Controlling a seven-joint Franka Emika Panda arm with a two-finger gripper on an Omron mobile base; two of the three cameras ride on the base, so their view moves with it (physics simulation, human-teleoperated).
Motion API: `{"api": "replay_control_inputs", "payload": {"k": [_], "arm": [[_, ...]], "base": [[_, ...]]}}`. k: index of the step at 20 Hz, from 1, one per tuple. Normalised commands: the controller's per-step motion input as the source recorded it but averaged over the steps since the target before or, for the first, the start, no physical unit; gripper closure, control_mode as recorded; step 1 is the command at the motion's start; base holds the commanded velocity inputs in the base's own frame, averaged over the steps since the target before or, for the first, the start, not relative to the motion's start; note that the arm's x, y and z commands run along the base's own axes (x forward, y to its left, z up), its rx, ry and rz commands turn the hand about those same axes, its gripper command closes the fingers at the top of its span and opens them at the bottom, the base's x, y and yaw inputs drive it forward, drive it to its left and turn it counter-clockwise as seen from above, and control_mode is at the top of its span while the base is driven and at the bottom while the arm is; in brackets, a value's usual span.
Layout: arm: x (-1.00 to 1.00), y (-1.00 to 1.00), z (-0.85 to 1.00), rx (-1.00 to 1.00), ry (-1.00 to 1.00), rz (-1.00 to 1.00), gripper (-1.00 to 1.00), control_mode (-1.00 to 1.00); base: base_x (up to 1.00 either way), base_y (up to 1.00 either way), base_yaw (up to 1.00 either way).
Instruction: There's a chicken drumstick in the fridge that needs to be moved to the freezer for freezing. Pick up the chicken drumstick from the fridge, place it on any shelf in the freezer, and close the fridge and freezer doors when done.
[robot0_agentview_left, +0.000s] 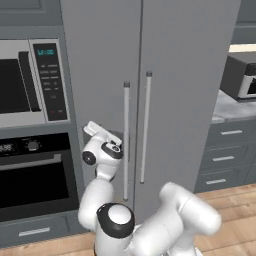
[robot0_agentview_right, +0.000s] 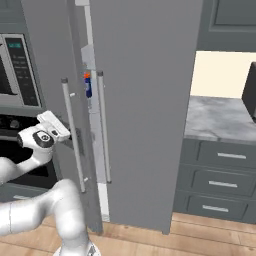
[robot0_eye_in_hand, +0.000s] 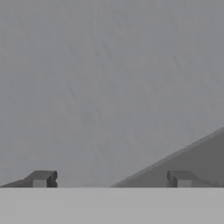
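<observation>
Currently: gripper (robot0_eye_in_hand: 112, 178) standing open, empty, pressing near freezer door (robot0_agentview_left: 100, 100).
Drumstick lying unseen; likely light, slick, best taken across the meat; blue can (robot0_agentview_right: 88, 85) showing through gap.

Home kitchen, rendered. Tall grey two-door fridge-freezer unit (robot0_agentview_left: 150, 100) with long vertical handles (robot0_agentview_left: 145, 127), set flush into grey cabinetry. Built-in microwave (robot0_agentview_left: 30, 82) with keypad panel stacked above a black wall oven (robot0_agentview_left: 35, 175) to the left. To the right, grey marbled counter (robot0_agentview_right: 220, 117) over drawers (robot0_agentview_right: 222, 185) with bar pulls, small appliance (robot0_agentview_left: 242, 75) on top. Wood plank floor (robot0_agentview_right: 165, 240). Blue can with orange top (robot0_agentview_right: 88, 85) glimpsed through the door gap.
</observation>
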Motion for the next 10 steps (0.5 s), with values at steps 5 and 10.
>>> {"api": "replay_control_inputs", "payload": {"k": [5, 10], "arm": [[0.81, -0.73, 0.00, 0.10, 0.00, 0.00, -1.00, -1.00], [0.86, -0.64, 0.00, 0.10, 0.00, 0.00, -1.00, -1.00]], "base": [[0.00, 0.00, 0.00], [0.00, 0.00, 0.00]]}}
